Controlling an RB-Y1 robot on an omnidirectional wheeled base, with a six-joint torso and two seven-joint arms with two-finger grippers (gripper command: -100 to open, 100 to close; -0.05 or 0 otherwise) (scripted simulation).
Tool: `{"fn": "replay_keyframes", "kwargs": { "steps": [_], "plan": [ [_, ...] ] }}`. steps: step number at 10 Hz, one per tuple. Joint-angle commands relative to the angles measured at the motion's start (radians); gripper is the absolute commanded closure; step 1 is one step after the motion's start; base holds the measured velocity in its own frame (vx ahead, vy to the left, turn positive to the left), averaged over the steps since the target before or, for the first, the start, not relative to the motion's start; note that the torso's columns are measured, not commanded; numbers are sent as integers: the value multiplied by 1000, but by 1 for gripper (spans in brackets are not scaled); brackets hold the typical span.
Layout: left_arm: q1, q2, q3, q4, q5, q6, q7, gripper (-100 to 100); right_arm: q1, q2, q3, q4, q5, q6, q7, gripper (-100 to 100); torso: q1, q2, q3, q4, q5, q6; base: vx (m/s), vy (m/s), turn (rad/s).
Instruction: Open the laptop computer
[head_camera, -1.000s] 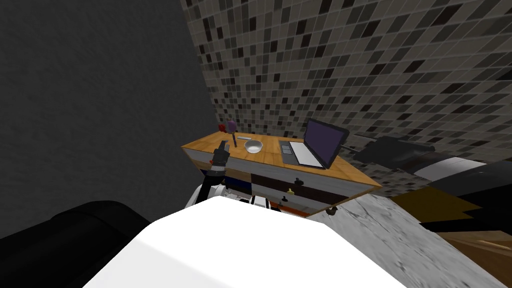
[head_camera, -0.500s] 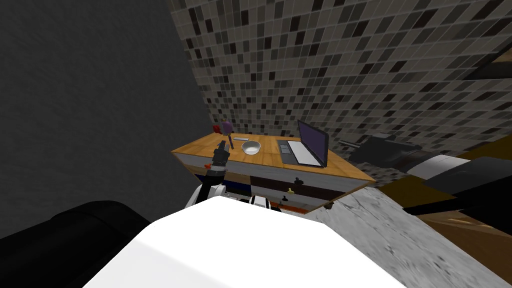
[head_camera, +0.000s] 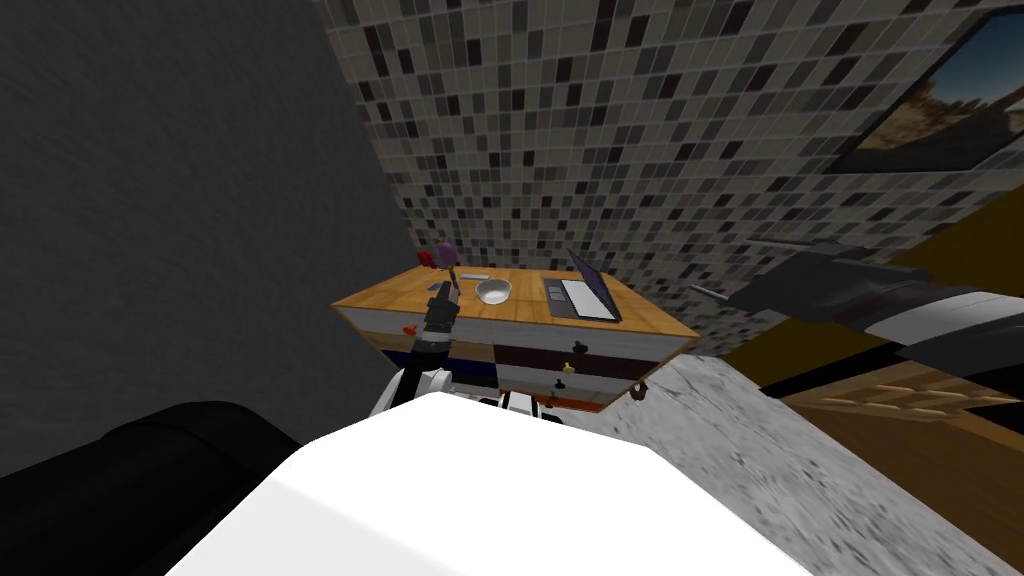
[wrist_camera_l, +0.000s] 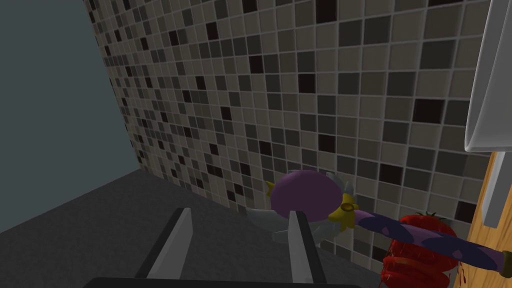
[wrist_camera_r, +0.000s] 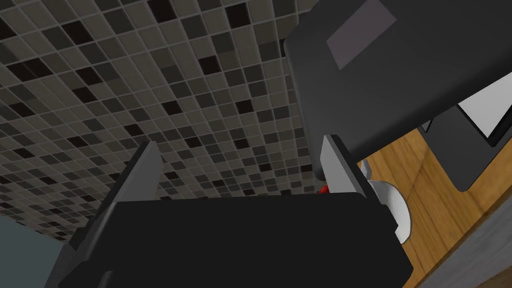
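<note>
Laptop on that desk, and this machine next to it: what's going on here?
A two-armed robot stands at a wooden desk. The laptop on it is open, lid up, keyboard showing. The right claw, open and holding nothing, hangs by the back of the lid. The left claw, open too, hovers at the desk's other end near a white bowl and a purple wand.

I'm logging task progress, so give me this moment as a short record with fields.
laptop: open, lid raised, on the wooden desk
bowl: white, on the desk, apart from the laptop
left hand: open, holding nothing, near a purple toy
right hand: open, holding nothing, at the back of the lid
</note>
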Motion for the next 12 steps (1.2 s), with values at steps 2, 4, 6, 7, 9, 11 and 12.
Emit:
{"fn": "replay_keyframes", "kwargs": {
  "steps": [2, 4, 6, 7, 9, 11, 12],
  "plan": [
    [0, 0, 0, 0, 0, 0, 0, 0, -33, 23, -1, 59, -36, -14, -31, -100, 2, 0, 0, 0, 1, 0, -14, 22, 33],
    [0, 0, 0, 0, 0, 0, 0, 0, -36, 25, 17, 68, -75, -23, -35, -100, 4, 1, 0, 0, 1, 0, 29, 103, 98],
    [0, 0, 0, 0, 0, 0, 0, 0, -37, 25, 41, 73, -117, -30, -39, -100, 4, 0, 0, 0, 1, 0, 51, 173, 116],
    [0, 0, 0, 0, 0, 0, 0, 0, -37, 23, 59, 75, -148, -35, -42, -100, 1, 2, 2, 1, 1, 0, 48, 177, 140],
    [0, 0, 0, 0, 0, 0, 0, 0, -37, 20, 82, 77, -186, -40, -45, -100, -3, 4, 2, 1, -1, 0, 49, 135, 113],
    [0, 0, 0, 0, 0, 0, 0, 0, -36, 15, 85, 77, -189, -37, -46, -100, -2, 3, 2, 1, -1, 0, 38, 91, 57],
    [0, 0, 0, 0, 0, 0, 0, 0, -28, -5, 63, 88, -197, -43, -59, -100, -5, 4, 3, 1, -1, 1, 96, 42, -34]
  ]
}}
